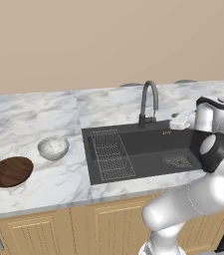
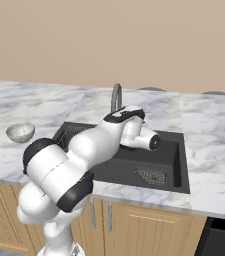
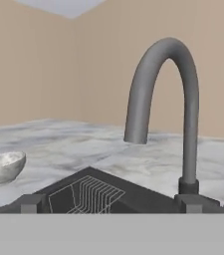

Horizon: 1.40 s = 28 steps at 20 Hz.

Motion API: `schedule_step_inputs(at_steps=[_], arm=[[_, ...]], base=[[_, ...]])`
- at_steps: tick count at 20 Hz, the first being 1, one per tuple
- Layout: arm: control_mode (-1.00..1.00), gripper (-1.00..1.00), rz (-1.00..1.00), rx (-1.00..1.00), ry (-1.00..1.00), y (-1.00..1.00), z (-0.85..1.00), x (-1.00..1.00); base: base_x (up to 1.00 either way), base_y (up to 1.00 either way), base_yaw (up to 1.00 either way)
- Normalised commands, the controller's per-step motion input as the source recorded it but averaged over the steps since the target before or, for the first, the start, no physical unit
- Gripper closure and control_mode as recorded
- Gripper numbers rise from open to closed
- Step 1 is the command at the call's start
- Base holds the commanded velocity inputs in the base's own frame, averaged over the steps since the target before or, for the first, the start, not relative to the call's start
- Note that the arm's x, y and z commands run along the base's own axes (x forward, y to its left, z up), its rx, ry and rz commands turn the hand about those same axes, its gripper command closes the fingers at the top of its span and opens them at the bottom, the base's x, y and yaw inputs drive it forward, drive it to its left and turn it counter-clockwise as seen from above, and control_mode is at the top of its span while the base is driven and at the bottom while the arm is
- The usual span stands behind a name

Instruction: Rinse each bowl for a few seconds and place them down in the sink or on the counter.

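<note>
Both bowls sit on the bench to the left of the sink (image 1: pixel 133 172), untouched. In the left base view the speckled bowl (image 1: pixel 53 148) stands just beside the basin's left rim, at about 9 o'clock from the faucet (image 1: pixel 149 102), and the wood-grain bowl (image 1: pixel 10 171) lies near it toward 8 o'clock, close to the front edge of the bench (image 1: pixel 29 119). The two are apart, not touching. A wire rack (image 1: pixel 111 154) fills the left part of the basin and the drain (image 1: pixel 177 161) is at its right.

The tool (image 3: pixel 108 206) looks across the basin at the faucet spout; its dark tips stand at the bottom of the hand view with nothing between them, so it holds nothing and looks parted, though how wide cannot be judged.

No water is seen running and no bowl is lifted, so the task seems at its very start. Risks as I judge them:
- The arm is folded over the right side of the sink, and a swing toward 9 o'clock for the bowls could clip the arched faucet, which stands between.
- The wood-grain bowl is shallow, so a pinch on its low rim could slip or tip it, and it lies near the bench's front edge, where a nudge might push it off.
- The speckled bowl is deep and round, and a push from one finger could slide it toward the basin lip.
- A bowl set down on the wire rack might rock.

No brand or legible writing; a tiny orange mark on the basin's back wall by the faucet base is too small to read
</note>
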Motion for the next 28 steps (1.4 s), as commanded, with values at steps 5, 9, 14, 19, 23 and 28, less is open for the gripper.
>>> schedule_step_inputs(at_steps=[5,9,14,19,23,28], arm=[[-1.0,-1.0,0.0,0.11,0.0,-0.21,-0.05,0.22],[-1.0,-1.0,0.0,0.09,-0.03,-0.18,-0.1,0.21],[-1.0,-1.0,0.0,0.05,-0.04,-0.04,-0.11,0.28],[-1.0,-1.0,0.0,0.04,-0.04,0.0,-0.12,0.29],[-1.0,-1.0,0.0,0.03,-0.03,-0.05,-0.07,0.27],[-1.0,-1.0,0.0,0.02,0.0,-0.04,-0.04,0.31]], base=[[0.0,0.0,0.0],[0.0,0.0,0.0],[0.0,0.0,0.0],[0.0,0.0,0.0],[0.0,0.0,0.0],[0.0,0.0,0.0]])
